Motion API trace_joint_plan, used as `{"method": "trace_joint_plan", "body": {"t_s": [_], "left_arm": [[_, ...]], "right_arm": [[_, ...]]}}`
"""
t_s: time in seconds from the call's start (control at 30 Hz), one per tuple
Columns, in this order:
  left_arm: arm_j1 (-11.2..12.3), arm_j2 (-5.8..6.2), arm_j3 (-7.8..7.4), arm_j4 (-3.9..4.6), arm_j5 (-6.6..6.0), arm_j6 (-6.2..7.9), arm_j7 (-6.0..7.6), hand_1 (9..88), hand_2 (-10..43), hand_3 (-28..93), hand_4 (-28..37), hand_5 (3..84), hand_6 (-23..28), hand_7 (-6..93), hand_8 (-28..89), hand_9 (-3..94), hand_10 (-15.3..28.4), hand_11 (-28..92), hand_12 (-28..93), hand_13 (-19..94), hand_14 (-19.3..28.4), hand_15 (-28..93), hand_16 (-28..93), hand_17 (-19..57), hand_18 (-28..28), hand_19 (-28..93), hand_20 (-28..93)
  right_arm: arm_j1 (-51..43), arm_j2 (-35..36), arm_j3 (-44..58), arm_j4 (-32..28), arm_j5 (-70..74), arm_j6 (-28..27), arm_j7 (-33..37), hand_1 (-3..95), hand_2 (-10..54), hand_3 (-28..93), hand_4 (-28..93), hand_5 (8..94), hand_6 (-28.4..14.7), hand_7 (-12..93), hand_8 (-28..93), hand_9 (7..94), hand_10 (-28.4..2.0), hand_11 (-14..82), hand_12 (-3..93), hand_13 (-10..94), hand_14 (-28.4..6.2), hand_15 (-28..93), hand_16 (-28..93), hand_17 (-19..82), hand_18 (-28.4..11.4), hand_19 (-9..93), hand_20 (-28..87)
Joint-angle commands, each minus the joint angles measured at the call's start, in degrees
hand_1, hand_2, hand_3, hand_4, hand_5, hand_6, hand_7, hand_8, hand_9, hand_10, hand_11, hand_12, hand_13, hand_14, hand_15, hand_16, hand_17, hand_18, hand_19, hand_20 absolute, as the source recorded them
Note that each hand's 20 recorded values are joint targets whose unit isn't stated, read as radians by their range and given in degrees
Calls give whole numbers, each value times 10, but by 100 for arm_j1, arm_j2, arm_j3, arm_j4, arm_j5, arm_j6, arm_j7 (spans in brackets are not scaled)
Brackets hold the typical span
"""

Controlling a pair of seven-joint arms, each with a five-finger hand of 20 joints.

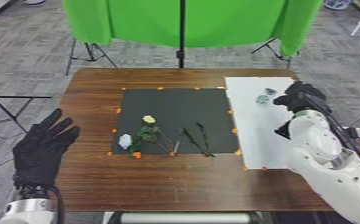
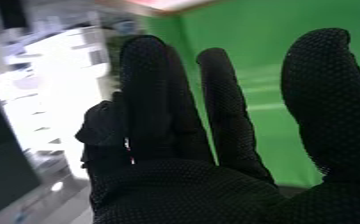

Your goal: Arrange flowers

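In the head view my left hand [image 1: 45, 147] is at the table's left edge, fingers straight and holding nothing. My right hand [image 1: 303, 97] is over the right edge of the white sheet [image 1: 256, 130]. In the right wrist view the right hand [image 2: 185, 187] has its fingers extended and its thumb apart, with nothing held. On the dark mat [image 1: 172, 107] lie a yellow flower [image 1: 149, 119] with green leaves, a pale bluish-white flower [image 1: 125, 141] and dark green stems [image 1: 203, 137]. Small grey-green pieces [image 1: 263, 99] rest on the white sheet, left of the right hand.
Orange markers [image 1: 234, 131] line the mat and the sheet on the brown wooden table [image 1: 159, 187]. Behind the table hangs a green cloth [image 1: 141, 22] with a dark stand [image 1: 182, 53]. A tripod stands on the floor at left.
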Motion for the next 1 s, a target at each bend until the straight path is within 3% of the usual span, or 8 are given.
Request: {"method": "trace_joint_plan", "body": {"t_s": [0.03,0.3,0.47,0.57,0.67,0.77,0.87,1.0], "left_arm": [[-67,-163,50,74,30,4,-149,203,70,798,-283,404,103,131,-91,350,198,265,121,270,280,575,-89,-46,284,521,379],[-100,-219,29,87,45,18,-224,205,70,798,-283,403,103,131,-91,350,198,265,120,269,281,574,-89,-45,284,518,384],[-172,-240,63,125,59,-11,-303,208,70,797,-283,403,103,131,-90,350,198,266,120,269,280,574,-89,-45,284,517,388],[-179,-263,73,138,83,-51,-365,208,70,798,-283,404,103,131,-91,351,199,266,120,269,280,574,-89,-45,284,516,388],[-182,-216,87,118,97,-135,-418,208,70,798,-283,403,103,131,-91,350,199,264,119,269,280,575,-89,-45,284,516,390],[-212,-240,84,117,160,-228,-512,208,69,798,-283,403,103,131,-90,348,198,263,119,267,280,575,-89,-45,284,515,390],[-226,-242,100,127,161,-240,-505,207,69,798,-283,402,103,131,-90,347,198,262,119,264,280,573,-89,-45,284,514,391],[-152,-320,26,114,201,-253,-617,207,68,798,-283,402,103,130,-90,347,199,261,120,263,280,572,-89,-45,284,514,391]], "right_arm": [[-12,238,89,347,-121,-410,261,325,-95,800,-283,507,-5,152,-132,483,-205,170,126,482,-166,771,68,213,-230,932,551],[-192,95,168,671,206,-986,329,328,-95,808,-283,482,-3,148,-129,446,-216,149,128,452,-178,784,50,199,-229,931,552],[-113,63,-151,875,120,-898,527,346,-95,807,-283,502,5,154,-132,493,-214,150,126,479,-175,776,46,208,-238,931,551],[68,103,-580,1109,-121,-424,532,391,-95,809,-282,573,22,157,-135,603,-190,152,123,571,-139,739,65,258,-252,932,556],[203,158,-959,1251,-343,126,578,475,-95,748,-282,714,38,148,-77,749,-140,156,129,706,-84,664,121,318,-247,932,563],[247,198,-1159,1274,-532,458,586,563,-95,664,-283,855,43,138,-5,907,-86,73,247,809,-50,619,170,369,-240,932,576],[259,272,-1269,1148,-660,870,631,605,-95,638,-283,894,37,138,5,936,-60,147,262,849,-37,616,189,406,-226,932,582],[232,296,-1248,621,-963,1211,416,605,-95,655,-283,904,29,139,8,937,-62,180,259,857,-35,615,194,414,-224,932,585]]}}
